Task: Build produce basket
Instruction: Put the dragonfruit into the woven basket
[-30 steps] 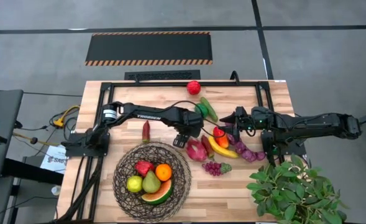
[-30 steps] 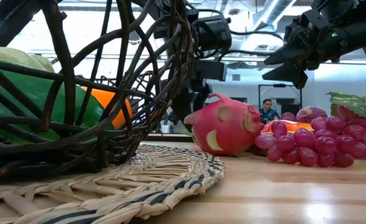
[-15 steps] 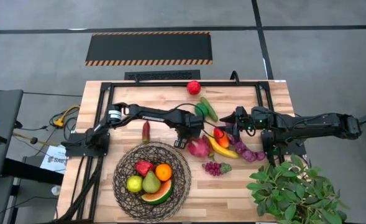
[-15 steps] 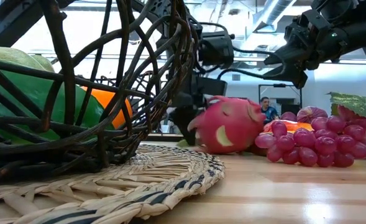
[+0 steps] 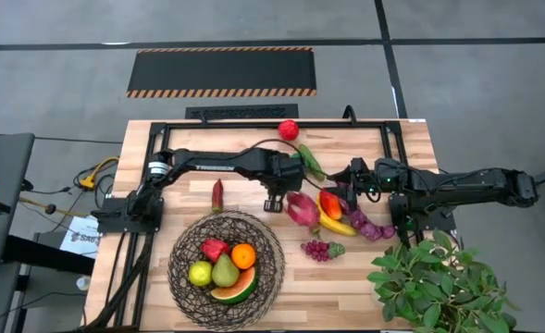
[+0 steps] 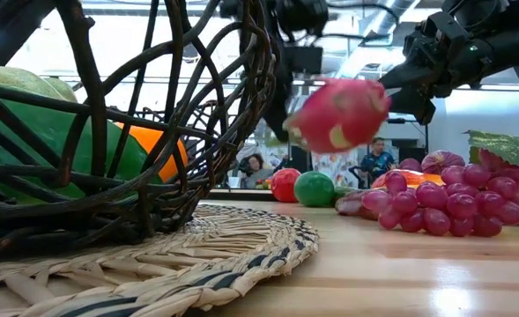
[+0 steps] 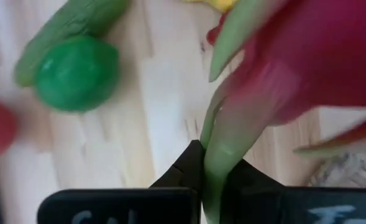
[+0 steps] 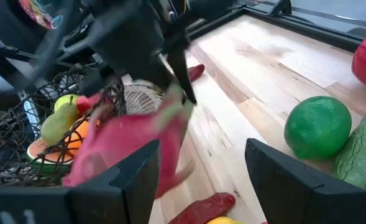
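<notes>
The pink dragonfruit hangs in the air at mid-table, and the low view shows this dragonfruit clear of the wood. My left gripper is shut on one of its green leaves. The dark woven basket stands on a straw mat near the front edge, holding an orange, a pear, a watermelon slice and other fruit. My right gripper waits open above the banana and red pepper, with nothing between its fingers. My left gripper pinches a green leaf tip at one end of the dragonfruit between its two fingers. The fingers come from above, slanting down. The fruit hangs tilted below and beside them, lifted clear of the table.
Purple grapes lie near the basket's right side. A green lime and cucumber, a red ball-like fruit and a small red chili lie farther back. A leafy plant fills the front right corner. People show in the room beyond.
My left gripper has taken hold of the dragonfruit's leaf and risen, drifting a little toward the far edge. The dragonfruit, which lay on the table beside the grapes, has tipped and come up clear of the wood.
</notes>
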Tool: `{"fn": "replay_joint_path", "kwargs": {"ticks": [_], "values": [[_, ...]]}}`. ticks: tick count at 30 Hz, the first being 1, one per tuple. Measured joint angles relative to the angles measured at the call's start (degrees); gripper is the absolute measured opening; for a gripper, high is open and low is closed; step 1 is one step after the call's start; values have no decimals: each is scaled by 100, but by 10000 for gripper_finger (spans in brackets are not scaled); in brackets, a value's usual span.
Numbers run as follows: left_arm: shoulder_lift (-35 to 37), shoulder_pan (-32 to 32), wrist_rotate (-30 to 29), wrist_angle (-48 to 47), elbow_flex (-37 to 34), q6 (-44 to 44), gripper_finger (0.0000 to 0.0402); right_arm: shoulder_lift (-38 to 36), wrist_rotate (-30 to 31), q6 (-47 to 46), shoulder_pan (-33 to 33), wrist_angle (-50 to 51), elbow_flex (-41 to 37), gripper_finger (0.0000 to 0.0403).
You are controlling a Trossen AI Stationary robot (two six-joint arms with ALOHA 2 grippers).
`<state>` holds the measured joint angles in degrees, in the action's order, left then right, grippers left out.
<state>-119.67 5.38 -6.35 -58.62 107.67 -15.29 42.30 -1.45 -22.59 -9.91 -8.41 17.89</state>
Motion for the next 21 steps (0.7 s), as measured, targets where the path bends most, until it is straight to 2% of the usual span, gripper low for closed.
{"fn": "replay_joint_path", "kwargs": {"ticks": [11, 21], "values": [[1216, -308, -203, -733, 18, 803, 0, -2, 0, -46, 0, -65, 0, 255], [2065, -1540, -423, -1638, 18, 2175, 0, -2, 2, -96, 0, -69, 0, 255]]}}
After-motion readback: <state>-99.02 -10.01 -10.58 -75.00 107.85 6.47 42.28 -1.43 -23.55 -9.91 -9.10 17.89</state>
